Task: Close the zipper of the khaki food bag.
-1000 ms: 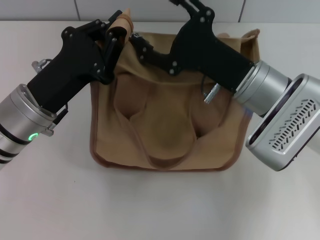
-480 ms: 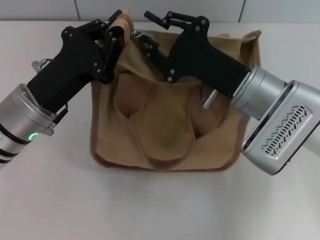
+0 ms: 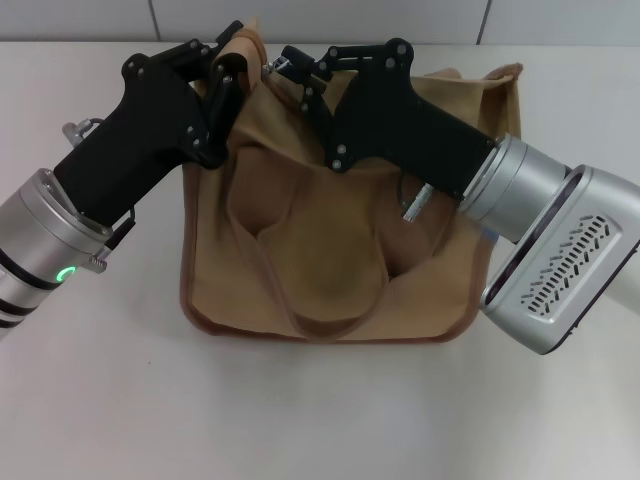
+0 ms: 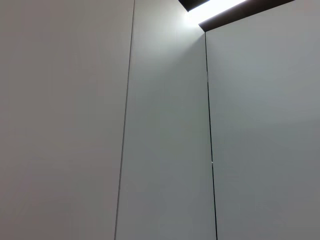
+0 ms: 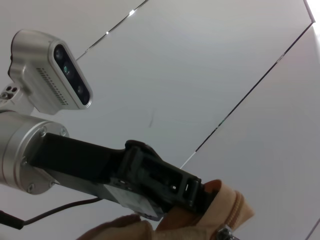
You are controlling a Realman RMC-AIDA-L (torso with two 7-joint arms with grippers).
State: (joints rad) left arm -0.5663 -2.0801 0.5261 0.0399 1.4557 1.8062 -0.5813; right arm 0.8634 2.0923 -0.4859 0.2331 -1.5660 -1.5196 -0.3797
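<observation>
The khaki food bag (image 3: 330,250) lies on the white table (image 3: 300,410) in front of the robot, one looped handle (image 3: 320,290) flopped over the near face. The left gripper (image 3: 225,75) is at the bag's far left corner, its fingers pinched tight on the raised tan fabric tail there; in the right wrist view that same gripper (image 5: 197,195) clamps the bunched cloth. The right gripper (image 3: 295,70) reaches across the top edge, just beside the left one, with its fingers drawn close around the small silver pull of the zipper (image 3: 277,66), though I cannot tell whether they actually have it.
</observation>
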